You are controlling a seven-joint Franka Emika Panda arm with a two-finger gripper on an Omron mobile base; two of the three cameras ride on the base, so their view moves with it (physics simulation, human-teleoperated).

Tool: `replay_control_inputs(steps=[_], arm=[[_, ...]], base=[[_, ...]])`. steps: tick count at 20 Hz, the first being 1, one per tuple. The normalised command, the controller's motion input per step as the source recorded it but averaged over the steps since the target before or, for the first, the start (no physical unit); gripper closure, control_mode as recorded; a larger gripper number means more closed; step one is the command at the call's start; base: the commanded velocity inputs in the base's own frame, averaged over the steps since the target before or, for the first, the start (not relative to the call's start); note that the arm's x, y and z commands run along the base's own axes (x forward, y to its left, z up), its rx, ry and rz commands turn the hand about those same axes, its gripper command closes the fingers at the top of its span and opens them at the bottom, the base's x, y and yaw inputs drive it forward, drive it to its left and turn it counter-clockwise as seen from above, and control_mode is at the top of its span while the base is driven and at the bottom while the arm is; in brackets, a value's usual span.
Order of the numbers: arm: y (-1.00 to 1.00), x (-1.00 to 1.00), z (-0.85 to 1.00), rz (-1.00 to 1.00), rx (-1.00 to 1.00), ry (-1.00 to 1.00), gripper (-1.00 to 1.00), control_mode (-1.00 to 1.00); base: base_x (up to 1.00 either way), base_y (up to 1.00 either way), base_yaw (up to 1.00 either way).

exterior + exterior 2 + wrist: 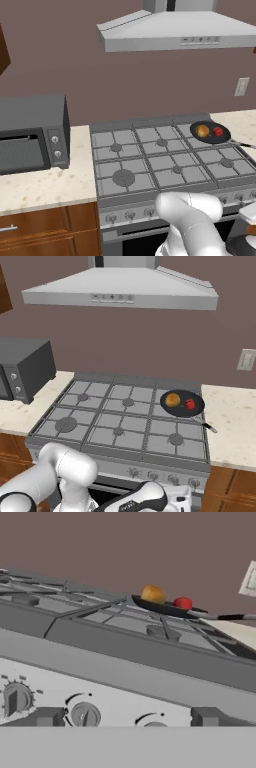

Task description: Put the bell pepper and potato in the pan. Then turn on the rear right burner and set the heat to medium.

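Small red pepper and golden-brown round potato already in black pan. Pincer wide open, empty, near grey stove knobs. Burner not yet on.

I see a glossy white arm with fat rounded link housings and dark bands at the joints. The hand has a black top, white underside and small white lettering; finger tips are blocky dark grey.

We find a home kitchen: gas stove at frame centre, range hood up top, microwave at left, wood cabinets lower left.
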Motion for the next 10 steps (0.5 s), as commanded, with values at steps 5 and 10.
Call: replay_control_inputs(steps=[5, 10], arm=[[0.00, 0.01, 0.00, 0.07, 0.11, 0.03, -1.00, -1.00], [0.00, 0.06, -0.01, 0.05, 0.06, 0.07, -1.00, -1.00]], base=[[0.00, 0.00, 0.00], [0.00, 0.00, 0.00]])
